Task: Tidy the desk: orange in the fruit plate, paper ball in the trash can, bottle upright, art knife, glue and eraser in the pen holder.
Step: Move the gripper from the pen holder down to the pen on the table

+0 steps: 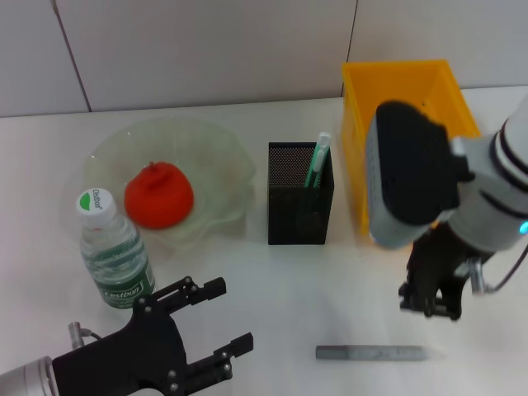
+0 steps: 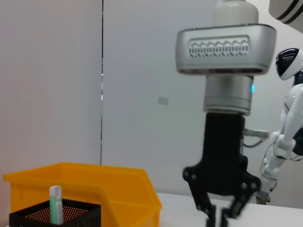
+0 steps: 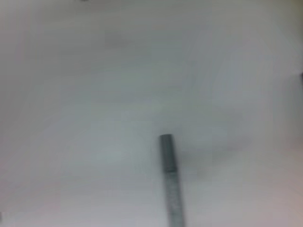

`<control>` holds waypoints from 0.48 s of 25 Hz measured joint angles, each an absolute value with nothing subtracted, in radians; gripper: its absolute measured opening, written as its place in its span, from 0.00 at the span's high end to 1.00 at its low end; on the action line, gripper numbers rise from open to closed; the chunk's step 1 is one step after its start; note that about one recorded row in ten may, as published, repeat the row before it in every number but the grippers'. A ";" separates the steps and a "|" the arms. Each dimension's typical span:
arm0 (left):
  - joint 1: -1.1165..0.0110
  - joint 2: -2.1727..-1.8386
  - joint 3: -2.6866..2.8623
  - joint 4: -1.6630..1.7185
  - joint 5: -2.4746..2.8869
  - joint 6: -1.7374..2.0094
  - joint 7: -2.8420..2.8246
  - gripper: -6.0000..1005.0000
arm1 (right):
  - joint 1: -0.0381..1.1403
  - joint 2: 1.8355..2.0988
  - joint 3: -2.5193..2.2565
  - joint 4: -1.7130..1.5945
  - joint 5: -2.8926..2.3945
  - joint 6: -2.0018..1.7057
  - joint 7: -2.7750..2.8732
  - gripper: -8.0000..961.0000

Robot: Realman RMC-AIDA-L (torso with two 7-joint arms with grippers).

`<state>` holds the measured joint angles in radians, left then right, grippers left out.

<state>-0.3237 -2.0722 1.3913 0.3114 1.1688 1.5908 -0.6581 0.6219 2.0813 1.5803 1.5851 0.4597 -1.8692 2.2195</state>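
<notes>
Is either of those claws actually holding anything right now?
No. The right gripper hangs empty above the grey art knife lying on the desk; the left gripper sits open and empty near the bottle.

Counter [image 1: 272,289]: showing a smooth, matt white surface.
Fruit plate [image 1: 223,157]: appearing as translucent pale-green glass, glossy, with a ruffled rim.
Orange [image 1: 158,195]: showing a matt, slightly dimpled red-orange skin.
Bottle [image 1: 114,252]: presenting clear glossy plastic, a smooth white cap and a dark green printed label.
Pen holder [image 1: 299,206]: showing black metal mesh, matt and finely perforated.
Trash can [image 1: 363,107]: appearing as smooth bright yellow plastic with a slight sheen.
Art knife [image 1: 371,353]: lying as a slim grey bar with a dull, metallic-looking finish.
Right gripper [image 1: 431,307]: showing matt black jaws below a smooth, satin grey-and-white casing.
Left gripper [image 1: 216,326]: showing matt black links with small bright screws.
</notes>
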 joint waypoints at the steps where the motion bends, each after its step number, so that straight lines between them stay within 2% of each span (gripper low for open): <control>1: -0.323 -2.072 1.391 0.311 1.169 1.591 -0.658 0.29 | 0.622 2.081 1.580 1.585 0.460 -1.869 2.220 0.90; 4: -0.323 -2.072 1.391 0.311 1.169 1.589 -0.658 0.29 | 0.605 2.084 1.529 1.575 0.468 -1.841 2.243 0.88; 9: -0.325 -2.072 1.391 0.311 1.169 1.590 -0.659 0.29 | 0.594 2.086 1.445 1.547 0.470 -1.781 2.281 0.66; 12: -0.325 -2.072 1.391 0.311 1.169 1.591 -0.659 0.29 | 0.592 2.086 1.388 1.523 0.470 -1.745 2.300 0.63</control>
